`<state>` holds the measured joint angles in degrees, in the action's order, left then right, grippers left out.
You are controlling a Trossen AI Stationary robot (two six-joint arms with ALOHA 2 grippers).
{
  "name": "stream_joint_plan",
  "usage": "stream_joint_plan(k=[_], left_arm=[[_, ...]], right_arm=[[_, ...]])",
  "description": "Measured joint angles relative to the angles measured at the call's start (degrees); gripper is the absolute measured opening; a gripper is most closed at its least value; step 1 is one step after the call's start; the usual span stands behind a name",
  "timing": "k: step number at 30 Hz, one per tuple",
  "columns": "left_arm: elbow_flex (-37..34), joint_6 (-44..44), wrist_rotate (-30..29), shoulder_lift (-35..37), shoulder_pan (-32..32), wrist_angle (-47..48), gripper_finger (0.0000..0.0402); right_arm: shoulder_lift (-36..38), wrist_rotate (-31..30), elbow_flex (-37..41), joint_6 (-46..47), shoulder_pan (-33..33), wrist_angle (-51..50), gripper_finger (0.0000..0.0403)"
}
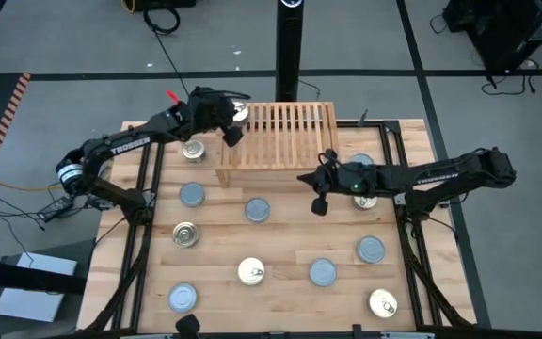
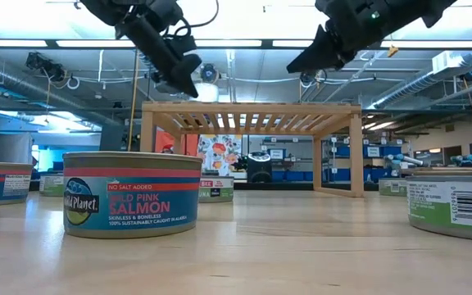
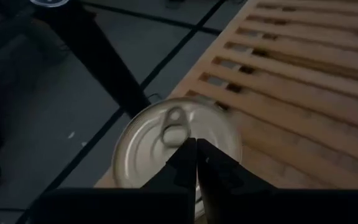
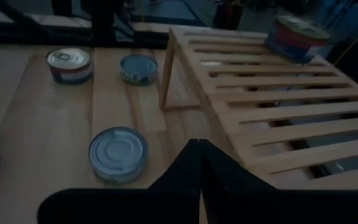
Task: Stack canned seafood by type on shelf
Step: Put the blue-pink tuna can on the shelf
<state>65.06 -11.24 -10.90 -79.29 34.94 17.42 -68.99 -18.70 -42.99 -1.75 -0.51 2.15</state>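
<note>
1. Gold-lidded tin [image 1: 240, 113] sits on the far left corner of the shelf [image 1: 285, 132], right by the edge; the left wrist view shows its pull-tab lid [image 3: 176, 146] close to the corner, floor visible beyond it.
2. Left gripper [image 1: 231, 135] hovers just beside that tin, fingers pressed together, holding nothing. Any sideways sweep from here could clip the tin and knock it off the corner.
3. Right gripper [image 1: 320, 202] hangs in front of the shelf's near edge, fingers closed too, empty. It would need to open before dropping on a tin, or it will just shove one across the wood.
4. Plenty of tins left on the table [image 1: 280, 245]: silver lids such as one at [image 1: 258, 209], gold ones such as [image 1: 251, 272]. Mixing types in a stack is the obvious slip.
5. Slatted top is a worry: a tin set down tilted across the bars could rock, and a stack on it would wobble.
6. Both arms are near the shelf; reaching together risks a collision.
</note>
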Motion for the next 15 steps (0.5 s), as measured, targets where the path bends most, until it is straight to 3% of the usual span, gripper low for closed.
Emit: stream_joint_plan(k=[15], left_arm=[[0.04, -2.21, -1.76, -3.37, 1.38, -1.04, 0.0019]], right_arm=[[0.04, -0.06, -3.65, -4.46, 0.88, 1.24, 0.0007]])
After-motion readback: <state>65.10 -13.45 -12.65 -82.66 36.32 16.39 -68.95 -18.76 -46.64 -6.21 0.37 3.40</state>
